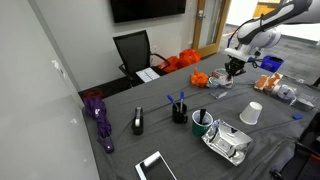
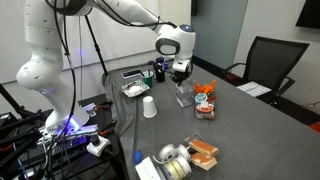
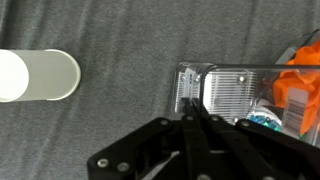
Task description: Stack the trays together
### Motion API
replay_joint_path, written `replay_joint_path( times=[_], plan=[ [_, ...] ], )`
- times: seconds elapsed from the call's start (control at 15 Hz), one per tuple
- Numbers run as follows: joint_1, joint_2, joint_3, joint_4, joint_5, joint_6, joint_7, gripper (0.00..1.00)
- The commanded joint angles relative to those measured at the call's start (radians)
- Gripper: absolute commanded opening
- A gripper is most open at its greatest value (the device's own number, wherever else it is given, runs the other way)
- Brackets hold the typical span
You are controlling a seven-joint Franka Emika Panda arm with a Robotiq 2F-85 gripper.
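Presently, wrist view, left to right: one white cup (image 3: 35, 75) on the bench (image 3: 110, 40); one clear tray (image 3: 225, 98), empty, my fingers (image 3: 186, 130) pinched together on its rim; one orange-filled tray (image 3: 302, 80) lower down beside it. Stacking, I judge, is barely begun: one tray held up, none nested.
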Motion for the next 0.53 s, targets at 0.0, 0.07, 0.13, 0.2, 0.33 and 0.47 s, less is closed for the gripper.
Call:
replay_joint_path(
  times=[0.0,0.07,0.13,0.2,0.33,0.47],
  plan=[
    [-0.014,0.084,0.013,0.084,0.015,0.001,0.027,0.01],
    [-0.015,0.098,0.014,0.095,0.013,0.001,0.032,0.01],
    [-0.017,0.110,0.015,0.107,0.013,-0.001,0.033,0.01],
    [-0.018,0.121,0.015,0.117,0.012,-0.002,0.036,0.01],
    [-0.023,0.140,0.016,0.133,0.012,-0.002,0.031,0.01],
    [-0.026,0.147,0.014,0.132,0.007,-0.001,0.021,0.01]
  ],
)
